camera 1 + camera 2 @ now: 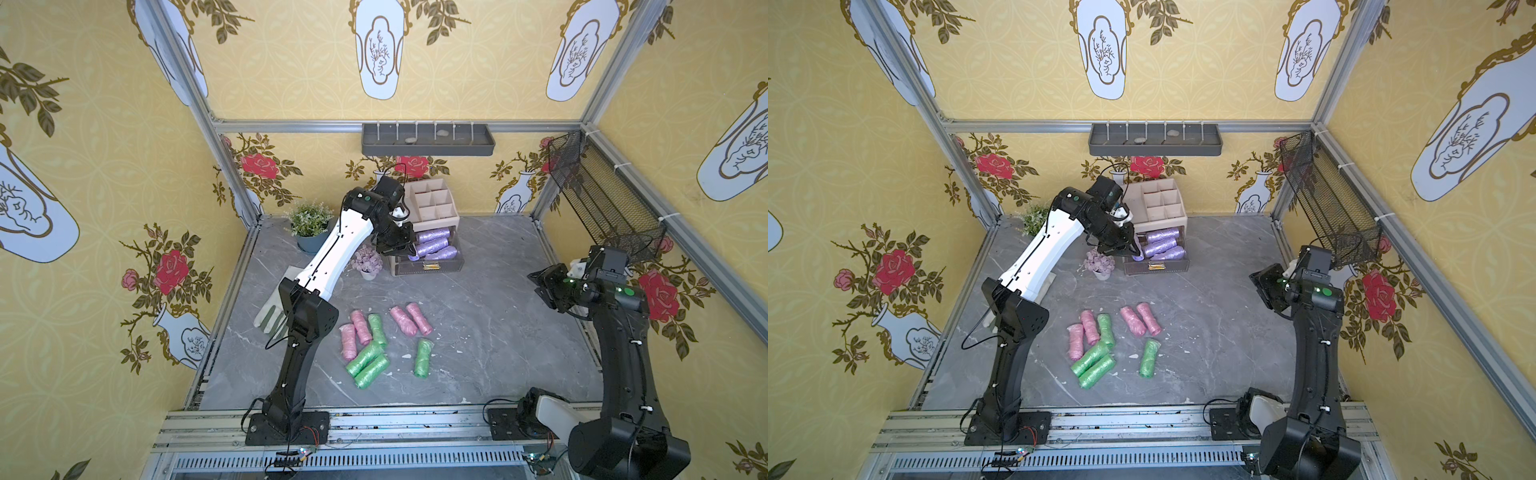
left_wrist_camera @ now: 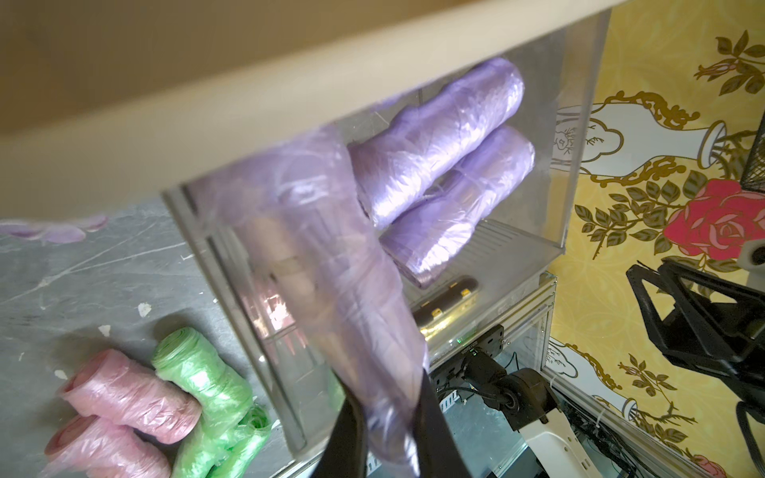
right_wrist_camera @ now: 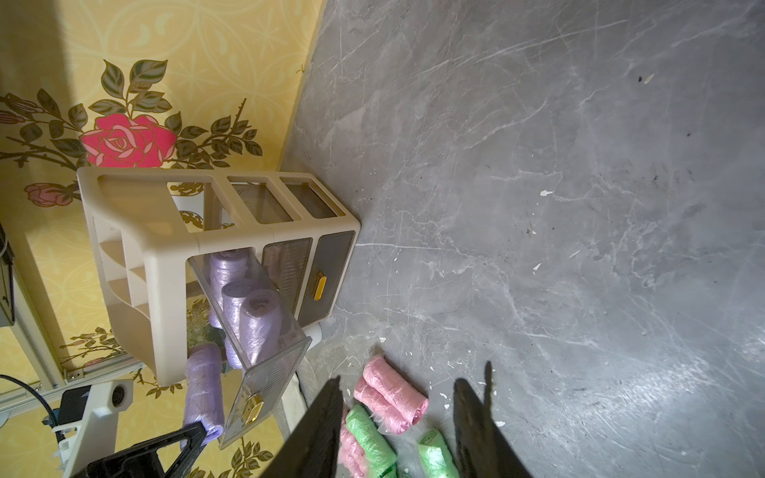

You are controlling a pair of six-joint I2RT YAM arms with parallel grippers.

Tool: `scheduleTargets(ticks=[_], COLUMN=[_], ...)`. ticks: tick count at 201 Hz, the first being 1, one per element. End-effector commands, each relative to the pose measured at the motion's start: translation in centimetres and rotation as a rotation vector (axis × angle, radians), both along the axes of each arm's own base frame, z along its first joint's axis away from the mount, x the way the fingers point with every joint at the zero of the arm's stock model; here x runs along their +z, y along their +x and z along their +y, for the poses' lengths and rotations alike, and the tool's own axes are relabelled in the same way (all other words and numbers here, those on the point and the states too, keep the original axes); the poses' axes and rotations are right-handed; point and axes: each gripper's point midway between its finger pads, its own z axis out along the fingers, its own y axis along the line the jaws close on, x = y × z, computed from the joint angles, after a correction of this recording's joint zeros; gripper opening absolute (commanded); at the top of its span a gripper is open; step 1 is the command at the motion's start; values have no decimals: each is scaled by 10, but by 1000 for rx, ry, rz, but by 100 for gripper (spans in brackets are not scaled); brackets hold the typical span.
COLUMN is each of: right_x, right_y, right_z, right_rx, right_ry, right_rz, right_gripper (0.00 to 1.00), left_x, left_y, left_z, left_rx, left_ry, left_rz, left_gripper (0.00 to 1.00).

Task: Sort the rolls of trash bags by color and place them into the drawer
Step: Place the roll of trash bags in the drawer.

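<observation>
My left gripper (image 2: 391, 414) is shut on a purple roll (image 2: 331, 269), seen also in the right wrist view (image 3: 203, 389), at the left side wall of the clear drawer (image 1: 428, 266). The drawer stands pulled out of the beige organizer (image 1: 432, 199) and holds three purple rolls (image 1: 434, 245). Several pink rolls (image 1: 411, 320) and green rolls (image 1: 368, 361) lie loose mid-table, in both top views. My right gripper (image 3: 412, 372) is open and empty, raised at the table's right side (image 1: 544, 286), far from the rolls.
A lilac flower bunch in a white pot (image 1: 366, 262) stands just left of the drawer, with a green potted plant (image 1: 309, 224) behind it. A glove (image 1: 272, 316) lies at the left edge. A mesh basket (image 1: 602, 199) hangs on the right wall and a grey shelf (image 1: 428, 139) on the back wall.
</observation>
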Motion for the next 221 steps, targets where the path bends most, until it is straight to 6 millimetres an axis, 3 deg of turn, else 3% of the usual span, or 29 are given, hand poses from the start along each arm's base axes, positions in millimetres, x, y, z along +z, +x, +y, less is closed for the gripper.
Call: scheduleTargets(ticks=[1,37,115,221], right_x=[2,2,5,6], right_y=[4,4,3,2], right_z=[-1,-2,-2,-3], right_rx=[5,4,1,-6], right_ry=[-11,-12,-19,-20], right_rz=[-24,-24,-27,-24], right_gripper=[45,45,45,46], left_x=[-4,-3,-1,9], left_y=[4,4,6,3], left_z=[3,5,3,4], left_rx=[9,13,16,16], left_ry=[21,26,19,7], left_rz=[-7,-10,-18,-36], left_gripper=[11,20,30,35])
